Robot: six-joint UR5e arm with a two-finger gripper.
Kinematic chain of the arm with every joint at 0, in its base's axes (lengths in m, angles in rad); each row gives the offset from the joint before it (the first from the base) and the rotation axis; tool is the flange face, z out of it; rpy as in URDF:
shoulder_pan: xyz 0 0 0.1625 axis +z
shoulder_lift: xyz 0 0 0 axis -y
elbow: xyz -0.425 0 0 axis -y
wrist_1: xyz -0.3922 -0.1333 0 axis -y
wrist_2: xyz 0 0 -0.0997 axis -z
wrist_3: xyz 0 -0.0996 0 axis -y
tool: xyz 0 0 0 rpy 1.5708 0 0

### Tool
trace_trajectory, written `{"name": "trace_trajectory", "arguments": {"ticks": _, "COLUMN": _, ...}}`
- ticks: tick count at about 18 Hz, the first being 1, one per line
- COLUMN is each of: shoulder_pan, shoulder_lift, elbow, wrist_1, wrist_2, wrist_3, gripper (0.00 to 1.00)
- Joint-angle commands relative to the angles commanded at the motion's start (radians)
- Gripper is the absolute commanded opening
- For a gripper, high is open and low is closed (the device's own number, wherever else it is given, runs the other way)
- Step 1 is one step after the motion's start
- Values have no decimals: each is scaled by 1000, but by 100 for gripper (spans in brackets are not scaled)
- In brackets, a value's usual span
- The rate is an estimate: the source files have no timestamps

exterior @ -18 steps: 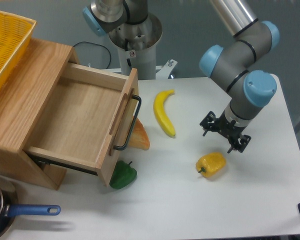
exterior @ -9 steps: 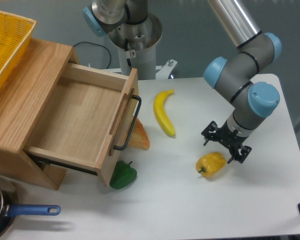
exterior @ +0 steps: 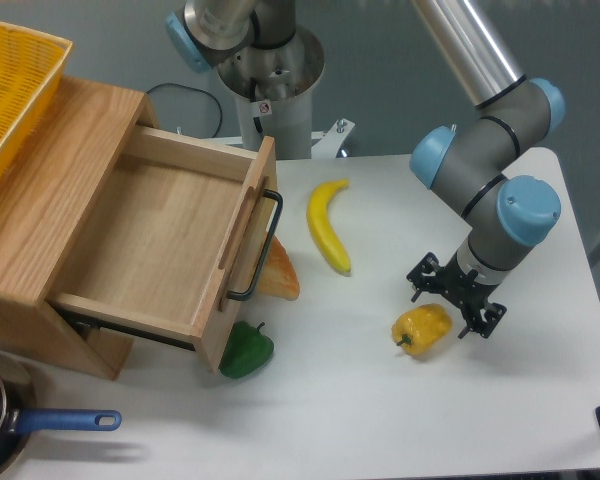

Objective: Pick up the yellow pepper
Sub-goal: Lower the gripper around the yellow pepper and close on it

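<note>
Yellow pepper (exterior: 422, 328) lies on white counter (exterior: 380, 400), right of banana (exterior: 327, 226); gripper (exterior: 456, 303) hangs just above its upper right, jaws spread, holding nothing; best to centre over the lumpy body, straddle the lobes, then close.

A white table (exterior: 380, 420) carries everything. On its left stands a light wooden cabinet (exterior: 50, 180) with its wooden drawer (exterior: 160, 240) pulled out toward the right. A woven yellow basket (exterior: 5, 85) rests on the cabinet's top at the far left. Just right of the drawer front lies an orange wedge-shaped object (exterior: 280, 275), and before it a dark green bell pepper (exterior: 246, 350). A long curved yellow banana (exterior: 327, 225) lies further right, mid-table. The small golden-yellow bell pepper (exterior: 421, 328) sits to the right and nearer, just below and left of the black two-finger gripper (exterior: 456, 306). A blue-handled dark pan (exterior: 20, 425) occupies the near left corner.
</note>
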Motion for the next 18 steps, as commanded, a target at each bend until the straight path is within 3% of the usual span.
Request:
{"name": "trace_trajectory", "arguments": {"ticks": 5, "shoulder_pan": -20, "shoulder_lift": -9, "elbow": -6, "wrist_1": 21, "wrist_2": 2, "wrist_3": -2, "gripper": 100}}
{"name": "trace_trajectory", "arguments": {"ticks": 7, "shoulder_pan": -23, "shoulder_lift": -11, "elbow": -9, "wrist_1": 35, "wrist_2": 2, "wrist_3": 0, "gripper": 95}}
{"name": "trace_trajectory", "arguments": {"ticks": 12, "shoulder_pan": -26, "shoulder_lift": -5, "elbow": -12, "wrist_1": 35, "wrist_2": 2, "wrist_3": 0, "gripper": 56}}
{"name": "trace_trajectory", "arguments": {"ticks": 16, "shoulder_pan": -26, "shoulder_lift": 5, "elbow": -21, "wrist_1": 35, "wrist_2": 2, "wrist_3": 3, "gripper": 36}}
{"name": "trace_trajectory", "arguments": {"ticks": 18, "shoulder_pan": -26, "shoulder_lift": 17, "elbow": -26, "wrist_1": 32, "wrist_2": 2, "wrist_3": 5, "gripper": 31}}
